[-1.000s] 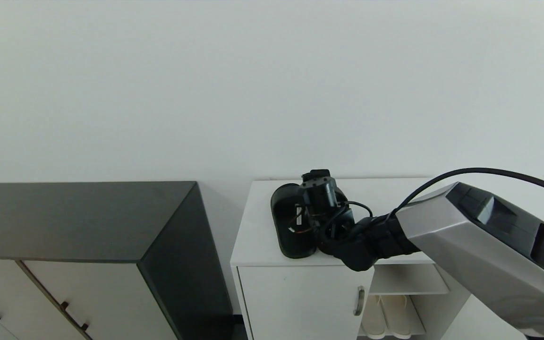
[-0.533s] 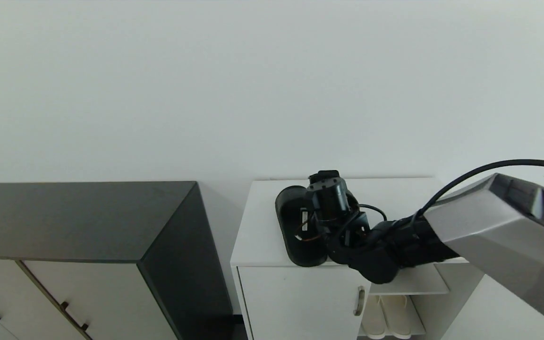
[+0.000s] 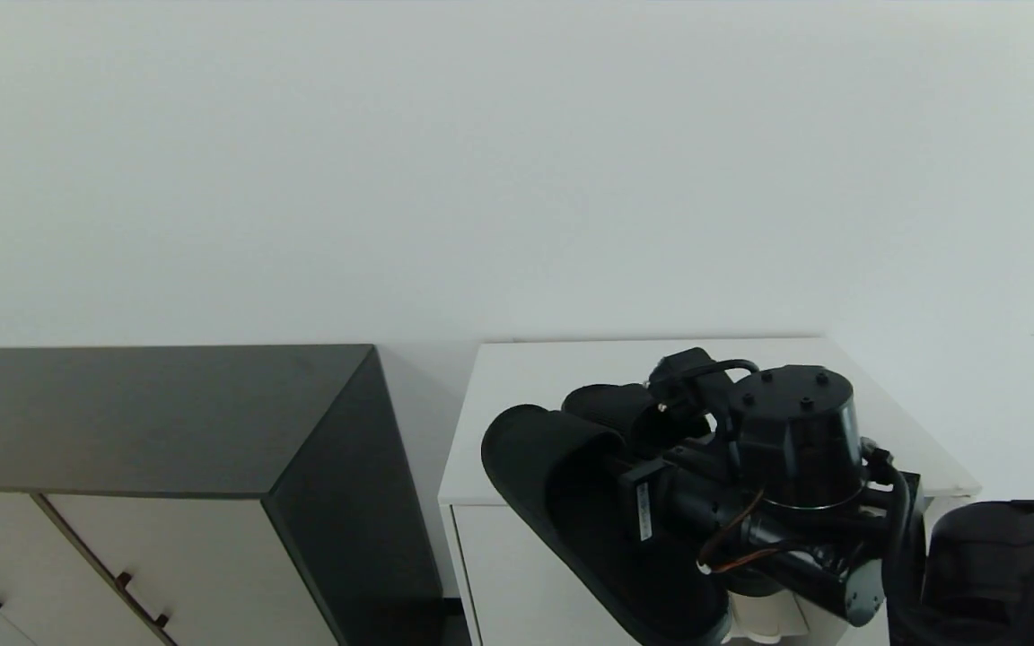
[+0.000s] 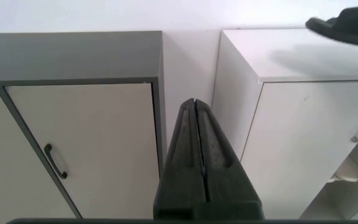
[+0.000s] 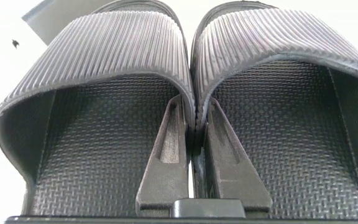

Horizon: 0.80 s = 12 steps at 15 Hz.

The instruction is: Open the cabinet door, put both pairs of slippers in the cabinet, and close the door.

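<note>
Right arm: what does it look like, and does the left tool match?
The right wrist is a black drum with small screw holes; by it run thin orange wires and a looped black cable. The right tool has two black wedge fingers with hollow slots; the left tool is black and tapered.

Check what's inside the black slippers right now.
One finger of the right gripper sits in each of the black slippers, clamping their adjoining side walls together. The toe ends are covered by the ribbed straps.
</note>
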Motion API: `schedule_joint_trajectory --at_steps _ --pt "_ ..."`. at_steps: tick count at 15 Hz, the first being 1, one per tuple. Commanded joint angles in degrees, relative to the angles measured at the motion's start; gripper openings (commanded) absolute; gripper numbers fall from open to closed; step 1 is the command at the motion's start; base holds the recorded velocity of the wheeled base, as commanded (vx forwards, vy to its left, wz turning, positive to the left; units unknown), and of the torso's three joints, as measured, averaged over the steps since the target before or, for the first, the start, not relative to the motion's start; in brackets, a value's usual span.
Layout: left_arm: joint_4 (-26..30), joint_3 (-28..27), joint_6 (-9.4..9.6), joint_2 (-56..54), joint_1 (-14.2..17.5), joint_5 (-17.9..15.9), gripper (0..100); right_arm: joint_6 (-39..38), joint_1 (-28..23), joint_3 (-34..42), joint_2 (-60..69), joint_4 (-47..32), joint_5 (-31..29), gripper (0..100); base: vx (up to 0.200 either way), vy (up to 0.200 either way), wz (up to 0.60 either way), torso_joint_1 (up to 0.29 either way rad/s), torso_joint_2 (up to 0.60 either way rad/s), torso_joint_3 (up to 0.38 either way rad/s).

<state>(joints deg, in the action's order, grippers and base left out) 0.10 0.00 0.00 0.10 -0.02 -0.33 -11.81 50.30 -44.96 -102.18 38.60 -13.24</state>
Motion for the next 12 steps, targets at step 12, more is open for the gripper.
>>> schedule_joint_trajectory --at_steps 12 --pt "-0.01 0.0 0.0 -0.01 0.02 -0.02 0 1.44 1.64 1.98 1.99 0.34 0.06 0 -0.2 0.0 0.0 0.002 0.0 0.004"
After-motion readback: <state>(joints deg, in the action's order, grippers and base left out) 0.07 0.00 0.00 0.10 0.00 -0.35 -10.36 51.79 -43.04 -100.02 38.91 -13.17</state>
